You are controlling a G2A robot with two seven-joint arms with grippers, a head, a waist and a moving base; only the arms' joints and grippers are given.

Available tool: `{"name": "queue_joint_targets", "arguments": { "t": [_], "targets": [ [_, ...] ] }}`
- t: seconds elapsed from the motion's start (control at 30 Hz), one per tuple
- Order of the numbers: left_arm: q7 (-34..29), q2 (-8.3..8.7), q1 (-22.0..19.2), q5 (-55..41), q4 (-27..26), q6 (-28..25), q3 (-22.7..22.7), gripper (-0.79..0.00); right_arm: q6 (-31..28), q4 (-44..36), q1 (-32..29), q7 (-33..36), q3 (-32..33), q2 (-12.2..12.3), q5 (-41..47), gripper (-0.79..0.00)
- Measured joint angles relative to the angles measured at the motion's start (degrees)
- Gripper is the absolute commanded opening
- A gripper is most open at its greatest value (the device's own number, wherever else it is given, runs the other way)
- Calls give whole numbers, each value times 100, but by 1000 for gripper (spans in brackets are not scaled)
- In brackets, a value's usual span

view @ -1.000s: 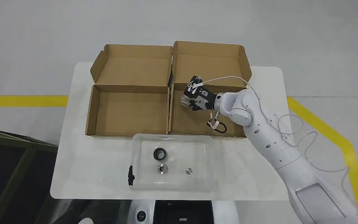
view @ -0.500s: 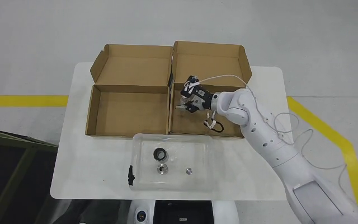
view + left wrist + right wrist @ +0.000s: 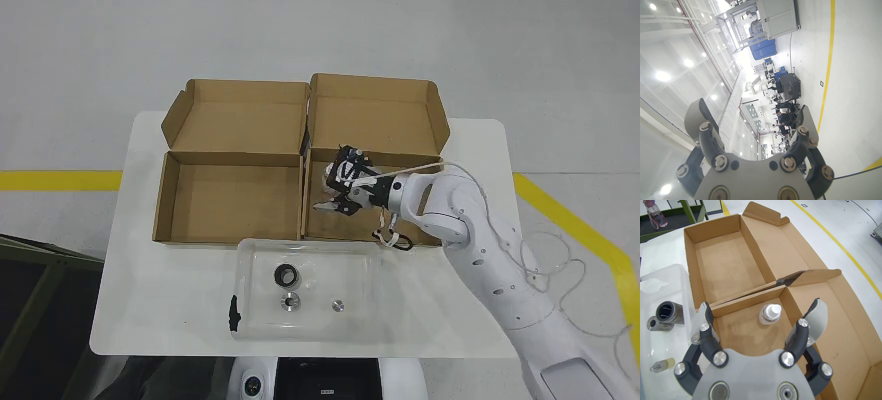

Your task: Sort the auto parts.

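My right gripper (image 3: 762,307) hangs open over the right cardboard box (image 3: 838,321), near its corner beside the left box. A small clear part with a white cap (image 3: 770,314) stands on that box's floor, below and between the open fingers. In the top view the right gripper (image 3: 335,190) sits over the right box (image 3: 350,228). The clear plastic tray (image 3: 242,290) holds a black cylindrical bearing (image 3: 288,273), a metal block (image 3: 290,302) and a small pin (image 3: 338,306). My left gripper (image 3: 752,108) is open, holds nothing and faces the room.
The left cardboard box (image 3: 230,200) has nothing in it. Both lids stand open on the far side. A small black piece (image 3: 234,315) sits at the tray's left rim. White cable loops trail from the right arm over the right box.
My right gripper has shifted across the right box toward its near-left corner, closer to the tray. The parts in the tray have not moved.
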Motion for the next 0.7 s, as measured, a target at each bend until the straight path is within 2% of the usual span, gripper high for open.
{"name": "queue_joint_targets", "arguments": {
  "t": [0.17,0.27,0.33,0.5,0.7],
  "targets": [
    [0,0,0,0,0,0,0,0,-159,-710,-402,307,119,91,-44,0],
    [0,0,0,0,0,0,0,0,-239,-1143,-700,496,194,151,-74,-117],
    [0,0,0,0,0,0,0,0,-309,-1377,-887,602,227,187,-72,-145],
    [0,0,0,0,0,0,0,0,-429,-1870,-1401,829,315,281,-87,-117],
    [0,0,0,0,0,0,0,0,-556,-2250,-1898,1015,385,377,-168,-126]
  ]
}}
